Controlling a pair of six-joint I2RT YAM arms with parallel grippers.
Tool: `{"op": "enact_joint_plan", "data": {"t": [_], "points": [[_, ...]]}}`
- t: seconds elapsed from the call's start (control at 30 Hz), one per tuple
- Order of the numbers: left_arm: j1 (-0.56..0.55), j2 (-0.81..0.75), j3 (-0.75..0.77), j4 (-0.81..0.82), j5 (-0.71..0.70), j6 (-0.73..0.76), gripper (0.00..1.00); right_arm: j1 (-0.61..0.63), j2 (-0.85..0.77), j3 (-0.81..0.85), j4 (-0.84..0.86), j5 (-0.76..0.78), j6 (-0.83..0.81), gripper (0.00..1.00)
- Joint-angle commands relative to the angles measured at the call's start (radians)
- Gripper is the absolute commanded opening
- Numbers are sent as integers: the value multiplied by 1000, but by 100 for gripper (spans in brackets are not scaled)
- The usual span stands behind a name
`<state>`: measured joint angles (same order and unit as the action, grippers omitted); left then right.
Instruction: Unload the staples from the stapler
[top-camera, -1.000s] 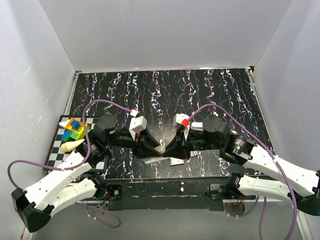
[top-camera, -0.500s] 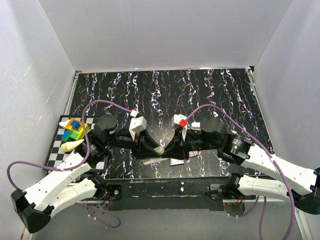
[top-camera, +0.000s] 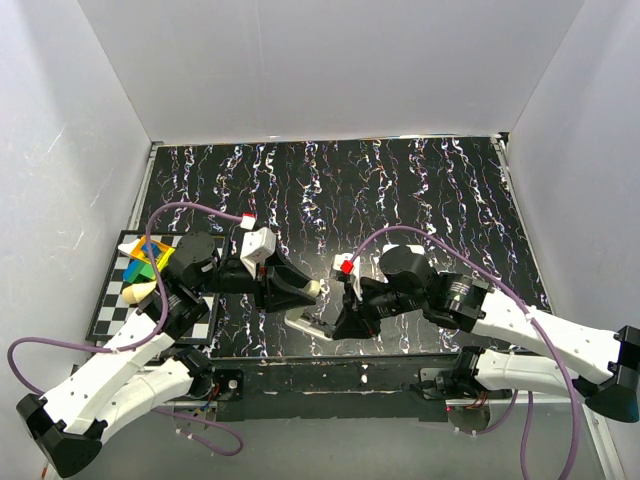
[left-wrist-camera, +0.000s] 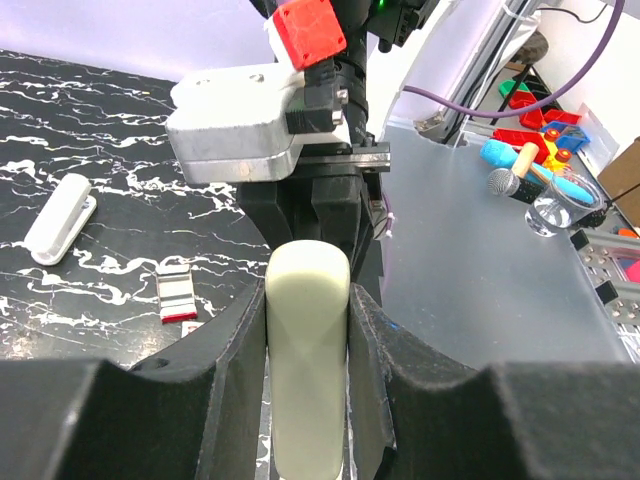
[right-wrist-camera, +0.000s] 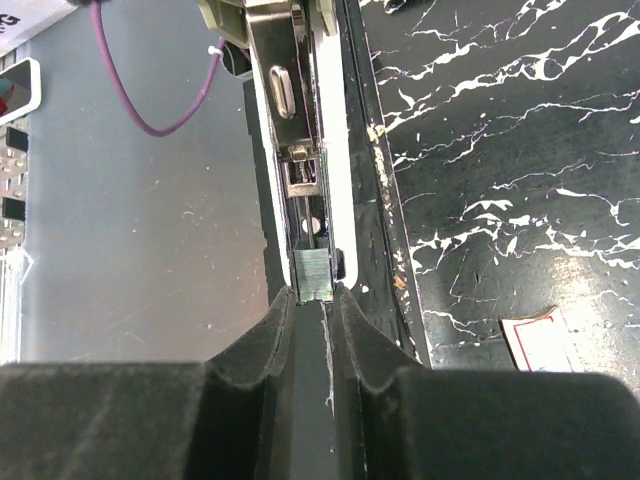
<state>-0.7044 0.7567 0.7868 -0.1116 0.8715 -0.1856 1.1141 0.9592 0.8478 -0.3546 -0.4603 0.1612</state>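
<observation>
Top external view first: the stapler (top-camera: 300, 320) is held between both arms, roughly centre and right by the near edge of the black marbled mat (top-camera: 400, 180). The left gripper (top-camera: 297, 287) has its jaws closed snug on the cream handle (left-wrist-camera: 307, 340); the left wrist view shows both pads pressed flat against its sides. The right gripper (top-camera: 335, 322) comes in from the other side, jaws narrowed onto the metal magazine rail (right-wrist-camera: 290, 120), with the staples (right-wrist-camera: 314, 272) sitting in the channel just ahead of its fingertips. The two grippers are nearly nose to nose, so it's tight there. The rail runs along the mat's near edge, with the grey surface (right-wrist-camera: 130, 200) alongside. The far half of the mat is wide open. A checkered board (top-camera: 110, 305) with coloured blocks (top-camera: 148, 262) sits at the left edge. A white oblong piece (left-wrist-camera: 60, 215) and a silver-and-red bit (left-wrist-camera: 177, 298) lie on the mat nearby.
</observation>
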Motion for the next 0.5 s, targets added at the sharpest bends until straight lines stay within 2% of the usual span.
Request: {"op": "enact_joint_plan", "data": {"t": [0.0,0.47], "points": [[22,-16,43,105,-62,15,0,15,-4,-10,-130,-48,15,1],[23,9,25,90,-86,31,0,16,-40,111,-165,61,32,1]]}}
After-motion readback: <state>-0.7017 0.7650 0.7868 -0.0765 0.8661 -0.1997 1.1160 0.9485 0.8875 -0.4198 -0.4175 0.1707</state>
